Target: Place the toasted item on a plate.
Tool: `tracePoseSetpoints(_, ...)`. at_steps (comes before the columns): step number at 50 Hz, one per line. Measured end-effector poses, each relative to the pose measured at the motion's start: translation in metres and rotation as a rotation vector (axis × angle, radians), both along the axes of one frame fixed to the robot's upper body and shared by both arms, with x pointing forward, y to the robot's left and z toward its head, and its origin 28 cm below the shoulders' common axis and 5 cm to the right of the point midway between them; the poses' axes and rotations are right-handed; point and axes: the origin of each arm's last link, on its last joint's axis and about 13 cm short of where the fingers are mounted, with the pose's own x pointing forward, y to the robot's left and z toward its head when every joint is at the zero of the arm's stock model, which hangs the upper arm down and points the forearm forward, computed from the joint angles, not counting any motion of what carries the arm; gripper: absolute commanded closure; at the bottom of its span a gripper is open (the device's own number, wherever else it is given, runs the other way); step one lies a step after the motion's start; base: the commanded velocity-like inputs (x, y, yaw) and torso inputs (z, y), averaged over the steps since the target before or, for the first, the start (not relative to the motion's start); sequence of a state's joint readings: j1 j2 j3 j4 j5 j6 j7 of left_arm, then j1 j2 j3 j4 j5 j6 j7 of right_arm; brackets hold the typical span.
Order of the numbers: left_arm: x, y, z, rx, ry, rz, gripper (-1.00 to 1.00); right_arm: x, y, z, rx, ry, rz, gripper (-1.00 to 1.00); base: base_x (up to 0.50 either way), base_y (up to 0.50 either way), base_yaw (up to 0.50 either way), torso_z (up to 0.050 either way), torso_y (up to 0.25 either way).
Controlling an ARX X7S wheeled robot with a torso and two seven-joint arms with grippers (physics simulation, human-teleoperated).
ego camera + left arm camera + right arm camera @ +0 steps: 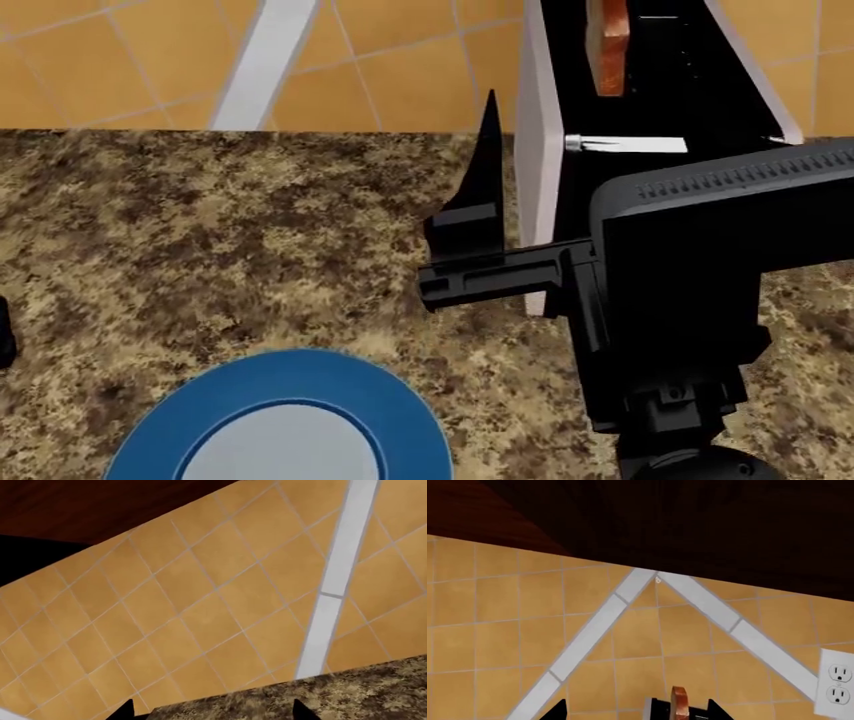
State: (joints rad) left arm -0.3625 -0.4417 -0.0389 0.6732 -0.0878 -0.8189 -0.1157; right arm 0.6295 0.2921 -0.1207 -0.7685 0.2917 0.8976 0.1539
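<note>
Blue-rimmed plate [280, 420] only in head view; toasted item [679, 702] between the right arm's parted fingers [714, 709].

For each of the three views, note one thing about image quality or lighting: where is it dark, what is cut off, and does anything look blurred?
Head view: evenly lit and sharp; the right gripper and arm block much of the toaster, the plate is cropped below.
Right wrist view: the upper part is very dark; only the toast edge shows.
Left wrist view: a dark corner, tile slightly soft, no glare.
</note>
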Motion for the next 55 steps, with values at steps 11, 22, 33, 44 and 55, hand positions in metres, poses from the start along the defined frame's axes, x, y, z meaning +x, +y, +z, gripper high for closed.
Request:
tracePoseSetpoints(11,0.000,0.000,0.001,0.001,-0.002,0.001,-1.00,-0.001,0.001,0.002,-0.003,-0.002,0.001,-1.00,0.11,0.00,0.00,0.000,0.000)
tracePoseSetpoints(22,-0.001,0.000,0.002,0.002,-0.005,0.001,-1.00,0.003,0.002,0.014,0.018,0.031,-0.018,-1.00,0.00,0.00,0.00,0.000,0.000)
tracePoseSetpoints(33,-0.002,0.001,0.002,0.000,-0.006,0.000,-1.00,0.025,-0.001,0.044,0.034,0.107,-0.075,-1.00,0.00,0.00,0.00,0.000,0.000)
tracePoseSetpoints(44,-0.003,0.001,0.000,-0.004,-0.006,-0.004,-1.00,0.061,-0.003,0.076,0.051,0.219,-0.086,-1.00,0.00,0.00,0.00,0.000,0.000)
tracePoseSetpoints(55,-0.004,0.001,0.000,-0.007,-0.006,-0.004,-1.00,0.095,-0.005,0.098,0.067,0.368,-0.111,-1.00,0.00,0.00,0.00,0.000,0.000)
